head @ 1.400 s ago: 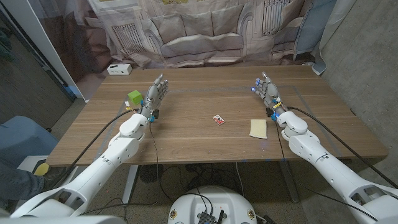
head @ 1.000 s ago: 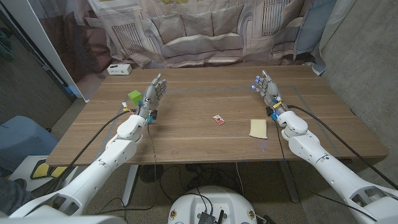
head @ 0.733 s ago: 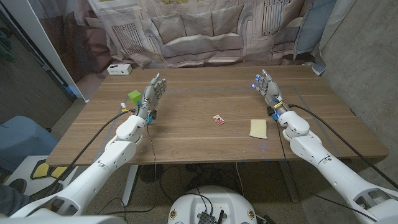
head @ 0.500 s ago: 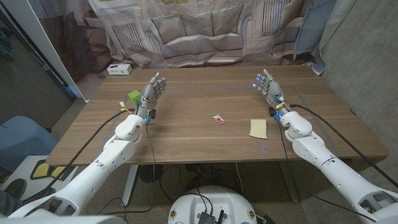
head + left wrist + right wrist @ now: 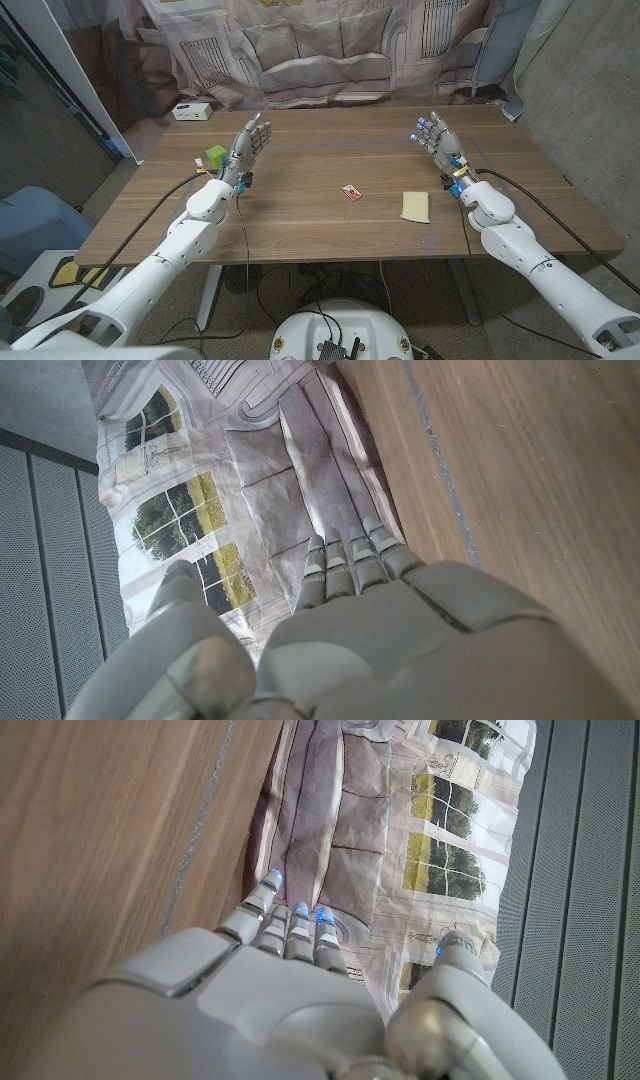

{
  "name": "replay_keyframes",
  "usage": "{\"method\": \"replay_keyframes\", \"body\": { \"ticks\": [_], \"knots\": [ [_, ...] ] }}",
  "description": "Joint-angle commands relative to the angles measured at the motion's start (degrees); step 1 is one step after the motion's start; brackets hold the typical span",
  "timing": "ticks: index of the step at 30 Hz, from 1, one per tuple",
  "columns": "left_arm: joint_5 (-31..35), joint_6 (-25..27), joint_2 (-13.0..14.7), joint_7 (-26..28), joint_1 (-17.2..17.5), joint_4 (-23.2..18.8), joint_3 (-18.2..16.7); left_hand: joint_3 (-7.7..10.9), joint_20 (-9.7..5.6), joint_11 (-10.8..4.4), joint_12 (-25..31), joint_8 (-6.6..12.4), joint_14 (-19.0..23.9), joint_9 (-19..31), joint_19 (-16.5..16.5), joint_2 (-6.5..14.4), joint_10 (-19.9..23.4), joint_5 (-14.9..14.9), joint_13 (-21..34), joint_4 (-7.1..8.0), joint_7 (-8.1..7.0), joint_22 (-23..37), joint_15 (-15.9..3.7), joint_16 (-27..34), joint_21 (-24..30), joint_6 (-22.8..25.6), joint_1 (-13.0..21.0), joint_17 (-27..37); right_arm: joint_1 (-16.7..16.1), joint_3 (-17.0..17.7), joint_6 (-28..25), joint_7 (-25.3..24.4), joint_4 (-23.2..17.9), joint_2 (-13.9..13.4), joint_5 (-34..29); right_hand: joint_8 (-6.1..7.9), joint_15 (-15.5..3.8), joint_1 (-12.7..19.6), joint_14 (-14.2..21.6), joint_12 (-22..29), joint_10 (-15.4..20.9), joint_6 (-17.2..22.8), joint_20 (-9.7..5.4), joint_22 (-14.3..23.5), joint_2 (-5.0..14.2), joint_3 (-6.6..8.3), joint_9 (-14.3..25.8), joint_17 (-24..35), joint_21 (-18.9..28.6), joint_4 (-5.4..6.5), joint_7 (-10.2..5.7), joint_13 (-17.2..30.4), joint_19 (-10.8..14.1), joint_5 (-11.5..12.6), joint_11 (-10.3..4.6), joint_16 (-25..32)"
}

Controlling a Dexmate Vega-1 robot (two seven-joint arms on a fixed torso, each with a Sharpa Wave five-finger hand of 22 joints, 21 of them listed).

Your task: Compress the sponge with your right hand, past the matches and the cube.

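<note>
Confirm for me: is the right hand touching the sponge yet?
No. In the head view the right hand is raised with fingers apart, well beyond the sponge, which lies untouched on the table.

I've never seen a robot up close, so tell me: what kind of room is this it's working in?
Probably a lab or test room, not a home. A plain wooden table holds a few small props: a sponge, a matchbox and a green cube. A printed cloth backdrop hangs behind it, and cables trail underneath.
</note>
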Motion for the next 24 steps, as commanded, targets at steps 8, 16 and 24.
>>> {"method": "replay_keyframes", "body": {
  "ticks": [8,16,24],
  "knots": [
    [3.69,0.67,2.09,4.64,2.92,-6.48,-0.52,-0.12,0.22,-0.05,0.27,0.23,1.01,0.22,1.15,-0.38,1.05,0.12,0.31,-0.43,0.05,0.15,0.14,0.27,0.33,0.75,0.90,0.20,-5.87,2.54,2.98,0.28,-6.04,-3.32,-0.19,0.23,0.15,0.90,0.61,0.50,0.82,0.80,0.06,0.06,-0.23,0.43,0.09,0.13,0.14,-0.20,-0.18,0.24,1.06,-0.06,-0.03,0.30],
    [3.34,0.57,3.06,5.10,4.61,-8.75,-1.64,-0.02,0.30,-0.16,0.29,0.21,1.44,0.23,1.53,-0.23,1.47,0.14,0.33,-0.48,0.03,0.16,0.08,0.21,0.30,1.20,1.12,0.21,-8.58,3.57,3.36,-2.27,-9.62,-4.65,-2.32,0.16,-0.07,1.18,1.26,0.45,1.10,0.94,-0.04,0.06,-0.14,0.56,0.10,0.13,0.22,-0.34,-0.25,0.25,1.75,-0.11,-0.29,0.41],
    [2.90,-0.93,3.27,3.65,4.66,-8.09,-2.17,0.06,0.33,-0.10,0.25,0.17,1.67,0.24,1.73,-0.09,1.63,0.14,0.34,-0.49,0.12,0.17,0.14,0.14,0.25,1.43,1.26,0.21,-11.36,4.88,3.59,-4.48,-13.14,-5.65,-3.70,0.16,-0.02,1.41,1.55,0.46,1.38,1.10,-0.05,0.05,-0.13,0.64,0.10,0.11,0.20,-0.46,-0.20,0.25,2.02,-0.15,-0.36,0.40]
  ]
}}
